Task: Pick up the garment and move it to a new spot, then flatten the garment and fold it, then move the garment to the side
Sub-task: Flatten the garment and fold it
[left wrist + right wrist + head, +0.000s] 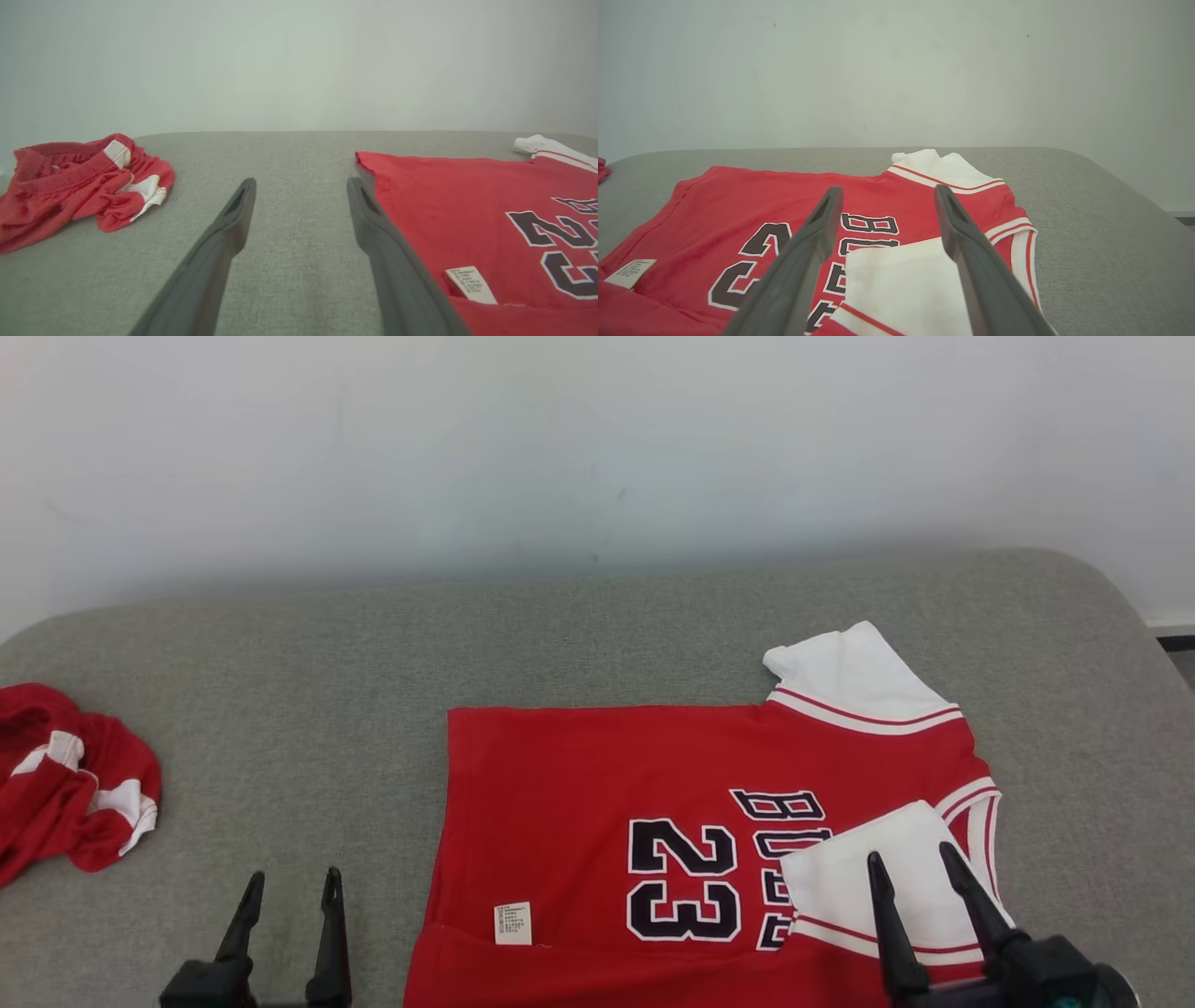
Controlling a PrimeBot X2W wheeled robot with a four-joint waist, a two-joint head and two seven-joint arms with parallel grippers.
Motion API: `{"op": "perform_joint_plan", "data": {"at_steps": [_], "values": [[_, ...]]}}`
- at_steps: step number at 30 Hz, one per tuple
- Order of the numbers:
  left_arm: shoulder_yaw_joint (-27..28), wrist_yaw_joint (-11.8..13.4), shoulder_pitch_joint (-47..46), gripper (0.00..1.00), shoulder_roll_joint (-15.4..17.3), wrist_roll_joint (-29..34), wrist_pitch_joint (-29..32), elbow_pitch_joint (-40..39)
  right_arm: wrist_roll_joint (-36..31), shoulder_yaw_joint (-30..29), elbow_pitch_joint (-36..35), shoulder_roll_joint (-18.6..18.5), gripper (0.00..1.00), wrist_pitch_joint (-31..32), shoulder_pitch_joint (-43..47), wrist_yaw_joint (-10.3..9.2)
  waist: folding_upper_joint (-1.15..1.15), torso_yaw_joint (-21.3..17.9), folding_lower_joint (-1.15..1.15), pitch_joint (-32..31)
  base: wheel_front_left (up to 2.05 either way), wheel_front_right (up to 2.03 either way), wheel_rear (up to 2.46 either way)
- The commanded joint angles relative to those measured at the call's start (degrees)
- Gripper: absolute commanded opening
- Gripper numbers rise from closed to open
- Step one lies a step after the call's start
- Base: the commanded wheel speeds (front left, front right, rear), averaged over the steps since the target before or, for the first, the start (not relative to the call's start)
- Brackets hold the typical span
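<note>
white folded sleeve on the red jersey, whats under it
The white folded sleeve covers part of the black lettering on the red jersey; the number 23 beside it shows whole.

Head above, wrists low; jersey [579, 784] shared
</note>
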Motion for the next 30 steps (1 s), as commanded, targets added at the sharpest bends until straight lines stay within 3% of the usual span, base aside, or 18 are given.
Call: {"op": "perform_joint_plan", "data": {"at_steps": [1,11,15,22,30], "values": [[-0.6,-0.36,-1.84,1.0,0.41,-1.15,-0.19,1.67,0.43,0.2,1.01,-0.87,1.0,-0.23,-2.14,-0.09,0.0,-1.25,0.0,0.76,0.0,0.0,0.0],[-14.76,-0.27,-20.94,1.0,9.03,-11.74,-0.19,16.27,0.59,1.84,7.14,-3.11,1.0,-0.23,-17.39,-0.09,0.0,-5.72,0.0,6.68,0.0,0.0,0.0],[-18.76,-0.28,-28.41,1.0,10.98,-15.95,0.47,22.82,0.7,2.71,8.61,-3.2,1.0,-0.24,-21.38,-0.09,0.0,-6.99,0.0,9.67,0.0,0.0,0.0],[-24.3,-0.29,-38.82,1.0,12.09,-22.37,2.35,32.51,0.63,3.24,10.12,-2.58,1.0,-0.24,-24.25,-0.09,0.0,-8.85,0.0,13.76,0.0,0.0,0.0],[-28.44,-0.29,-44.21,1.0,12.53,-26.86,3.37,40.65,0.56,3.08,10.14,-2.33,1.0,-0.24,-25.13,-0.09,0.0,-10.69,0.0,15.35,0.0,0.0,0.0]]}}
